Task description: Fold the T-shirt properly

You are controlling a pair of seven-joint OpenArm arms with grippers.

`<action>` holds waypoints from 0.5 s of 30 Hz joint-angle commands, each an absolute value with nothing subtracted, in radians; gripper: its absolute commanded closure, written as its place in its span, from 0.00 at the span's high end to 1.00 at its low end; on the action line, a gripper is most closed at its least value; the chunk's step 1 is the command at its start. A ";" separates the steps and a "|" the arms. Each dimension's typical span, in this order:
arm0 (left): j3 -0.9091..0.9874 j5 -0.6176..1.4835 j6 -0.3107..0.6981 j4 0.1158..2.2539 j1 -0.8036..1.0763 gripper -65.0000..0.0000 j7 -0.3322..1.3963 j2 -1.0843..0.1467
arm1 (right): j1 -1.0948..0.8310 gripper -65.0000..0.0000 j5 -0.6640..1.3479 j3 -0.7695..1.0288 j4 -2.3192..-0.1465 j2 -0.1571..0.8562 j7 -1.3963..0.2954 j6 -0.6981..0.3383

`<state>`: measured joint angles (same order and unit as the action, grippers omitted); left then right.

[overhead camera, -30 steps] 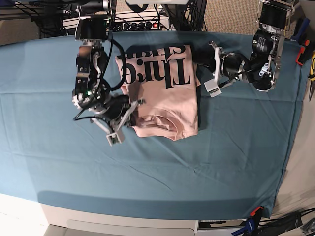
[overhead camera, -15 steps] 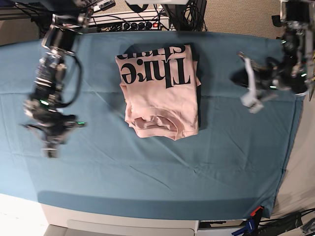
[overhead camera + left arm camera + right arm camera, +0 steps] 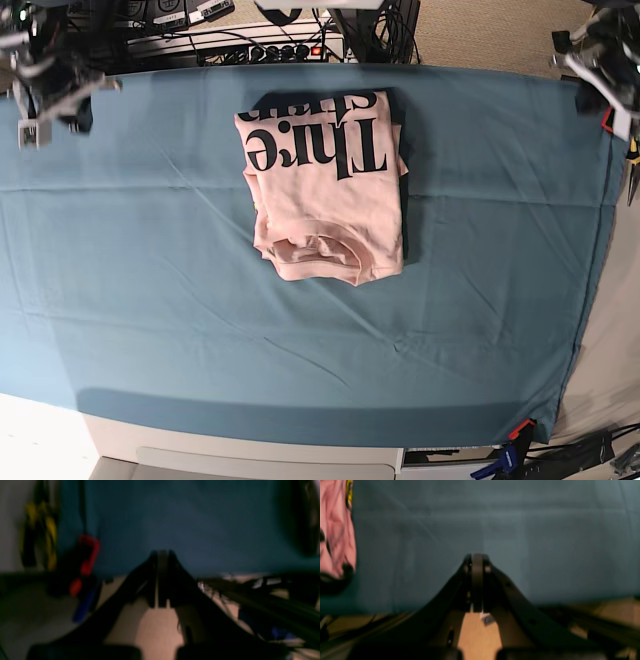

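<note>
The pale pink T-shirt (image 3: 325, 185) lies folded into a compact rectangle on the teal sheet (image 3: 200, 300), black lettering facing up at its far end. A slice of the T-shirt (image 3: 335, 530) shows at the left edge of the right wrist view. My right gripper (image 3: 30, 130) is at the far left corner of the table, well away from the shirt; its fingertips (image 3: 476, 557) are pressed together with nothing between them. My left gripper (image 3: 605, 100) sits at the far right corner, also shut and empty, with its fingertips (image 3: 162, 553) over the sheet's edge.
Cables and a power strip (image 3: 270, 45) run behind the table's far edge. Red and yellow clamps (image 3: 625, 120) hang at the right side, and the red clamp (image 3: 86, 560) shows in the left wrist view. Another clamp (image 3: 510, 450) grips the sheet's near right corner.
Both arms have pulled away from the shirt, the right one to the far left corner and the left one to the far right corner. The folded shirt has stayed in place.
</note>
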<state>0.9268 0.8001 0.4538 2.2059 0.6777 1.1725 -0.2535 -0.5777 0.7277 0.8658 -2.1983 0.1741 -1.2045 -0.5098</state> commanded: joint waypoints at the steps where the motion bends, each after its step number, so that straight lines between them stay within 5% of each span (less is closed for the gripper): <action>1: 0.947 0.804 0.453 2.194 0.707 0.00 1.153 -0.259 | -0.612 0.00 0.733 0.895 -2.201 0.176 -1.185 -0.522; 6: 0.956 0.803 0.483 2.004 0.757 0.00 1.151 -0.249 | -0.704 0.00 0.733 0.944 -2.035 0.162 -1.161 -0.574; 15: 0.915 0.852 0.591 1.473 0.759 0.00 1.162 -0.258 | -0.696 0.00 0.745 0.877 -1.293 0.256 -1.080 -0.662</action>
<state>0.9092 0.8379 0.5838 1.4612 0.7441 1.1561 -0.2447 -0.6861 0.7334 0.8684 -1.2736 0.2359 -1.0870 -0.6586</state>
